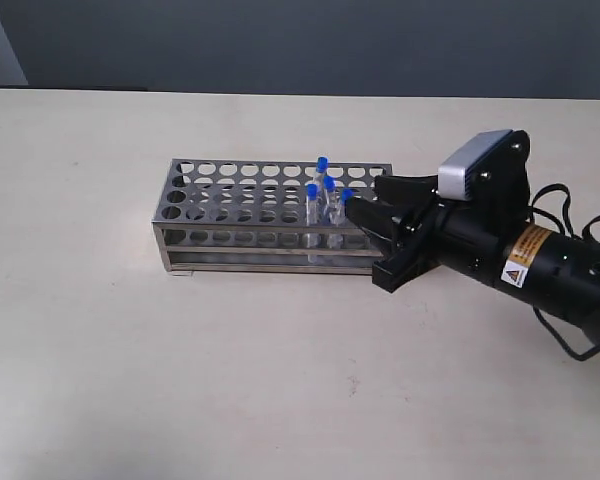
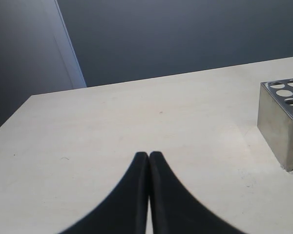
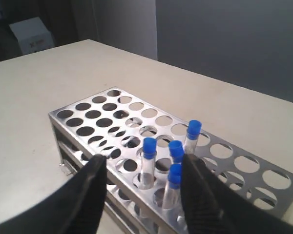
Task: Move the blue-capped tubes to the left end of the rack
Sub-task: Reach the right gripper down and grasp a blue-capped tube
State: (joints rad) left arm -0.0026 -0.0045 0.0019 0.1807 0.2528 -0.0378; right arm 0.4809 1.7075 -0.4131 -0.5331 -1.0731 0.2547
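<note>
Exterior view: rack (image 1: 250, 215) on surface (image 1: 130, 350); four tubes (image 1: 325, 200) at its 3 o'clock end; right fingers (image 1: 385, 222) spread wide there. Left wrist view: left fingers (image 2: 136, 195) pressed together, empty. Right wrist view: tubes (image 3: 149, 156) seen between wide fingers.

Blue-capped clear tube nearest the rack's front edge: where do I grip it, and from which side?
I'd take that blue-capped clear tube by its cap and the neck just below, the only part above the top plate of the shiny steel rack. It stands upright, so bring the open right gripper in level from the right, clear of the three tubes beside it.
</note>
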